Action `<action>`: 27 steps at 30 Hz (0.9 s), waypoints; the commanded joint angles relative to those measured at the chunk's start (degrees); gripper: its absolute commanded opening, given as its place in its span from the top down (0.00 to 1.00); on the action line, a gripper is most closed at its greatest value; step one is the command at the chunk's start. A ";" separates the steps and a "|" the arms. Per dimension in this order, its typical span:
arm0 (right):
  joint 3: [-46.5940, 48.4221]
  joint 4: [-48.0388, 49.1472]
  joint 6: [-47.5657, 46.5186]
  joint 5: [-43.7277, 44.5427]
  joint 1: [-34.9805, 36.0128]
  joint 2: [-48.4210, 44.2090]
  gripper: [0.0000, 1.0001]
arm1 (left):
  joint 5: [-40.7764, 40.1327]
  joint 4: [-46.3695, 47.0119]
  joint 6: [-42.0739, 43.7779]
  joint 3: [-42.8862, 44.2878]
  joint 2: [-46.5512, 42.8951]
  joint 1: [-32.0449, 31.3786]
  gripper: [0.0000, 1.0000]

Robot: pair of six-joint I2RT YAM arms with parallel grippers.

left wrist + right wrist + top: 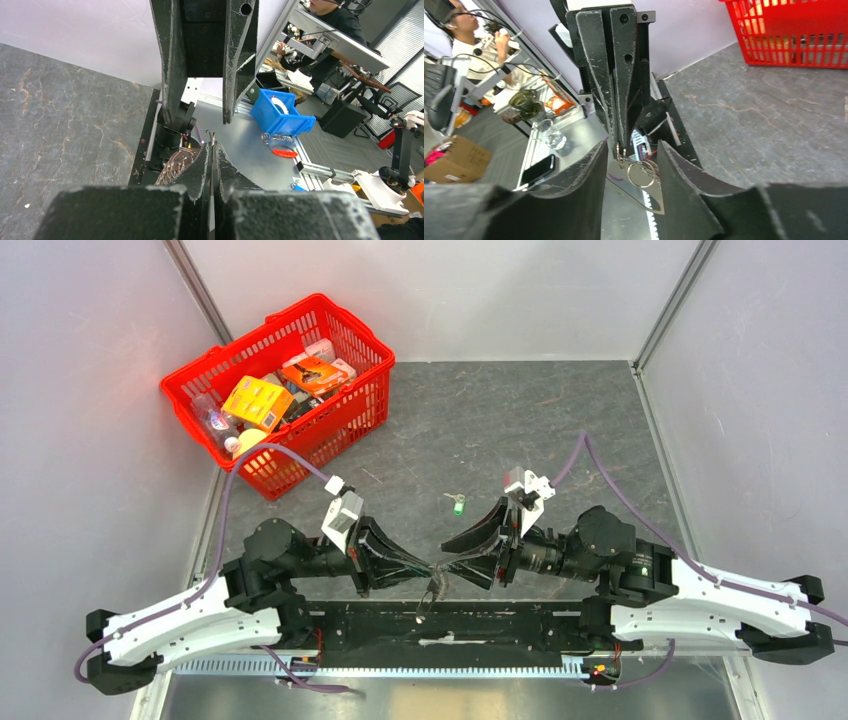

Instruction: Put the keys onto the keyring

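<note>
The basket (355,325) sits at the far left corner of the table (560,430), with boxes (258,400) and bottles (212,422) inside it. The key (457,505) lies on the table near the middle, to the right of the basket and just beyond the two grippers. These meet tip to tip above the table's near edge, the left gripper (425,570) reaching in from the left and the right gripper (450,558) from the right. The keyring (648,167) hangs from the left gripper's pinched tips (clearest from the right wrist), between the right gripper's spread fingers. Key and keyring are apart.
</note>
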 commanded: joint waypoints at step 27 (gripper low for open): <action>12.05 -31.89 -8.20 16.33 -24.41 18.86 0.40 | 4.64 -2.95 1.08 -0.46 -4.49 -0.20 0.98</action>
